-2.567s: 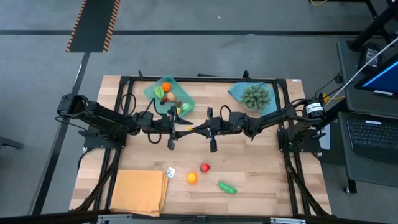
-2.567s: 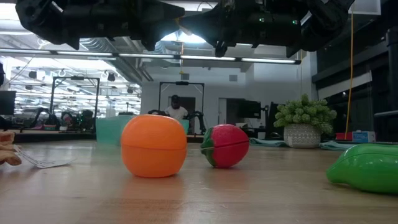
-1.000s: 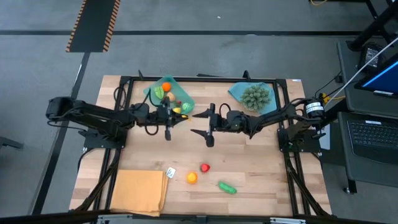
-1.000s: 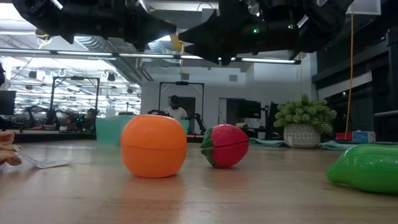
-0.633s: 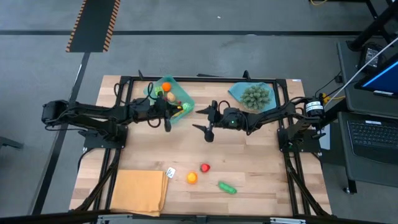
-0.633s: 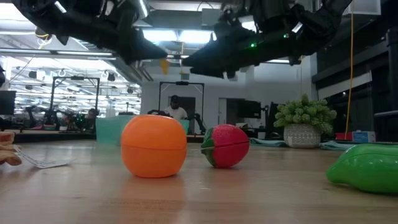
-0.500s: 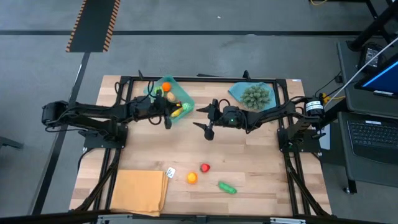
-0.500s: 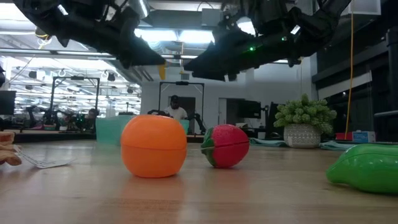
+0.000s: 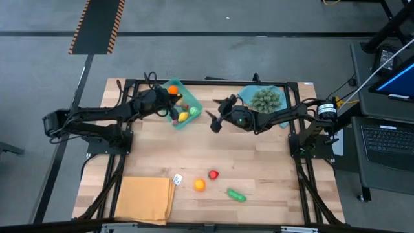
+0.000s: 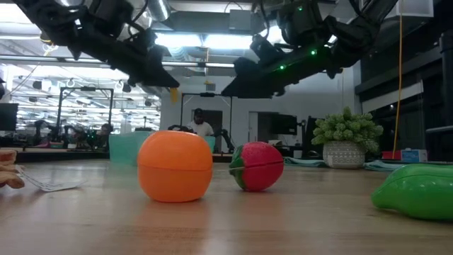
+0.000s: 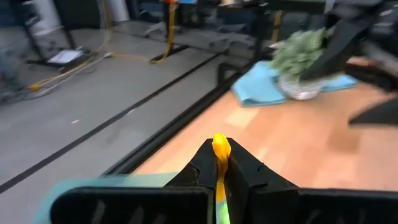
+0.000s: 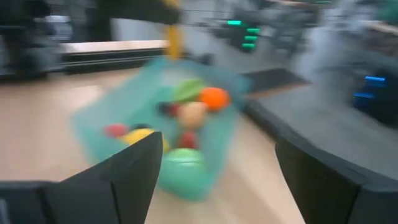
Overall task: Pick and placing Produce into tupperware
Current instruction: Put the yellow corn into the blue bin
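The teal tupperware [image 9: 176,103] stands at the table's far edge, left of centre, with several pieces of produce in it; it also fills the right wrist view [image 12: 155,124]. My left gripper [image 9: 173,114] hangs over it, shut on a thin yellow piece of produce [image 11: 221,149]. My right gripper [image 9: 216,120] hovers open just right of the tray, nothing between its fingers. An orange fruit [image 9: 199,184], a red one [image 9: 213,174] and a green one [image 9: 236,195] lie on the wood near the front; the low view shows them close up [image 10: 175,165]. My left gripper pinches the yellow piece between its two fingers. The piece's yellow end [image 11: 221,144] sticks out past the fingertips, and a green part shows farther back between them. The fingers reach out nearly level above the tray, and the piece is lifted clear.
A bushy grey-green plant [image 9: 266,99] stands on a blue cloth [image 9: 248,96] at the far right. An orange-tan mat [image 9: 145,199] lies at the near left corner, a small white piece [image 9: 177,179] beside it. Black frame rails run along the table's sides.
My left gripper has swung toward the far edge, out over the tupperware, carrying the yellow piece and has closed. My right gripper has also gone toward the far edge and turned toward the tray, and has opened. The three pieces near the front have not moved.
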Tool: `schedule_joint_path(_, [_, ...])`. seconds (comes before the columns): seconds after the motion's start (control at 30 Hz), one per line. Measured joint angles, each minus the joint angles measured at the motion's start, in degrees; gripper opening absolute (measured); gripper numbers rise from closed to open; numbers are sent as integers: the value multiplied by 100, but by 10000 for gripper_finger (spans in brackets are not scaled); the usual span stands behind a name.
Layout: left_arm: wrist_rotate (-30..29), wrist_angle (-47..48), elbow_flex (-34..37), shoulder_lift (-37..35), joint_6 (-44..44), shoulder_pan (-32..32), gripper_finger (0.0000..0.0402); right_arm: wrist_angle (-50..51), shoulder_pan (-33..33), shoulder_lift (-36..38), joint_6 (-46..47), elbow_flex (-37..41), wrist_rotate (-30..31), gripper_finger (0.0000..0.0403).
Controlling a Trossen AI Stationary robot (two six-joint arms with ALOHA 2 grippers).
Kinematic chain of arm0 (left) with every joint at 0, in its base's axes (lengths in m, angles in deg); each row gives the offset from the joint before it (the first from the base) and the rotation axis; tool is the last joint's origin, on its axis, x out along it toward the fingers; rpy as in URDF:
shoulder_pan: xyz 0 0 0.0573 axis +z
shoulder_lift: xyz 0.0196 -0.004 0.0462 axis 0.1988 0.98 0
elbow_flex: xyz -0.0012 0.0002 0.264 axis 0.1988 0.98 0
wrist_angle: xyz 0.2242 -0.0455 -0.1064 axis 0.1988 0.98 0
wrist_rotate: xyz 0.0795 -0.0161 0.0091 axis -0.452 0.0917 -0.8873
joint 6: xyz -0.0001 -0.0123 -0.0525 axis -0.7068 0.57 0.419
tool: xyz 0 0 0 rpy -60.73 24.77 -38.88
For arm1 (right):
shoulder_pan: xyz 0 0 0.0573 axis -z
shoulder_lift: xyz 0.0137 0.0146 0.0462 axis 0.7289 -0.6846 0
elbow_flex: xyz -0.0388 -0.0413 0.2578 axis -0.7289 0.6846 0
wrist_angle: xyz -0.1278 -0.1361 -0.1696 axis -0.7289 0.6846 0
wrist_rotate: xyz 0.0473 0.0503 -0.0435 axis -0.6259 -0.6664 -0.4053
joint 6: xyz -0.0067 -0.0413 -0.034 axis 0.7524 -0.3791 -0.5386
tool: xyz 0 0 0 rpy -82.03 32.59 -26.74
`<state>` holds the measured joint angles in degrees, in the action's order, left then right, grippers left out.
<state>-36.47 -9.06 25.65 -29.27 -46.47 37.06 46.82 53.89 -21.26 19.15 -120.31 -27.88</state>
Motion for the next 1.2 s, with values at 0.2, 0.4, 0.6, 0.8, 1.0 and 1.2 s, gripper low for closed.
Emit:
schedule_joint_path(0.2, [-377,605,0,-36,78,266,3,181,-13,7,16,0,1230,312])
schedule_joint_path(0.4, [-407,1202,2,-300,120,409,3,400,-15,7,117,0,1166,312])
schedule_joint_path(0.6, [-405,1788,-21,-705,290,552,3,444,19,61,107,0,624,312])
schedule_joint_path(0.8, [-403,3362,-867,-643,410,737,2,611,72,264,0,0,259,312])
schedule_joint_path(1.0, [-225,5150,-1902,-117,538,922,2,686,66,302,-17,-2,219,312])
schedule_joint_path(1.2, [227,6430,-2808,654,471,1230,2,681,68,302,-33,-1,205,312])
